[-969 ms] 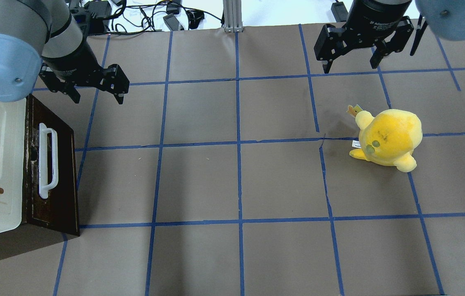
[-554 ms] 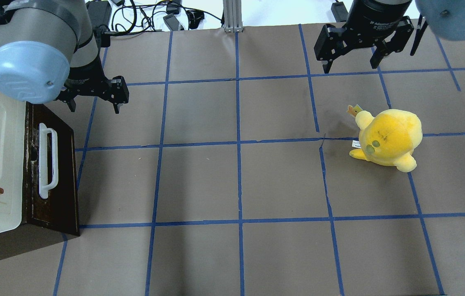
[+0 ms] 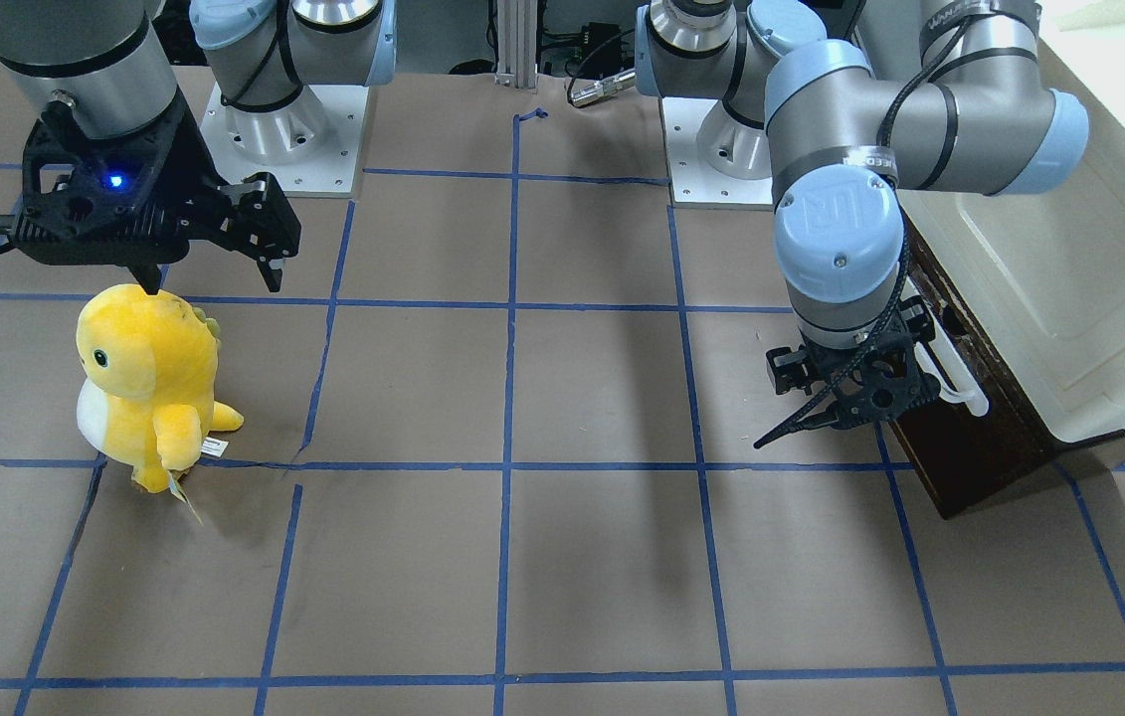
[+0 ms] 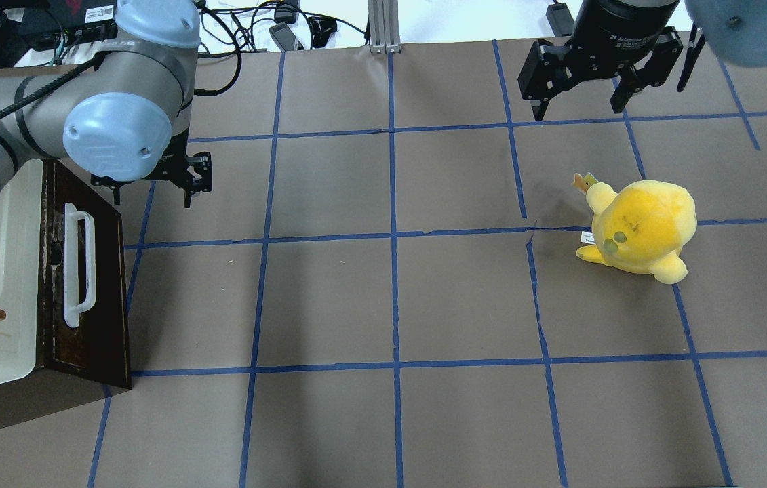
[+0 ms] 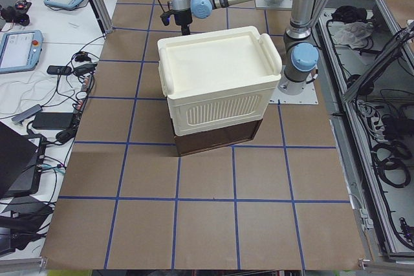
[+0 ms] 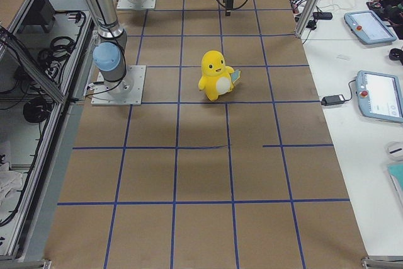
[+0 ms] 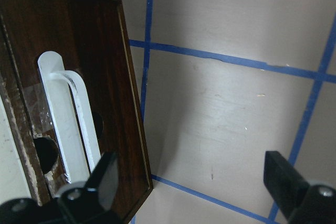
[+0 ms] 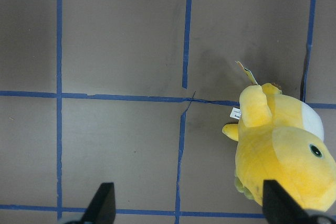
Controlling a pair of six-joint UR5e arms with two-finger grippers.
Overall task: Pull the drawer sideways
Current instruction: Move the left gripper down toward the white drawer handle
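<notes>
Fingers point(image 7: 105, 174) of the left gripper point(image 4: 152, 195) are spread wide and hold nothing. The wrist camera catches what the overhead half hides under the arm's blue cap: one finger close by the end of the white handle point(image 7: 65, 124). The drawer point(image 4: 91, 291) sits at the left edge of the table point(image 4: 383, 298), dark front facing the taped grid. Far across, the right gripper point(image 4: 576, 108) hangs splayed and empty near the yellow plush point(image 4: 641, 227).
</notes>
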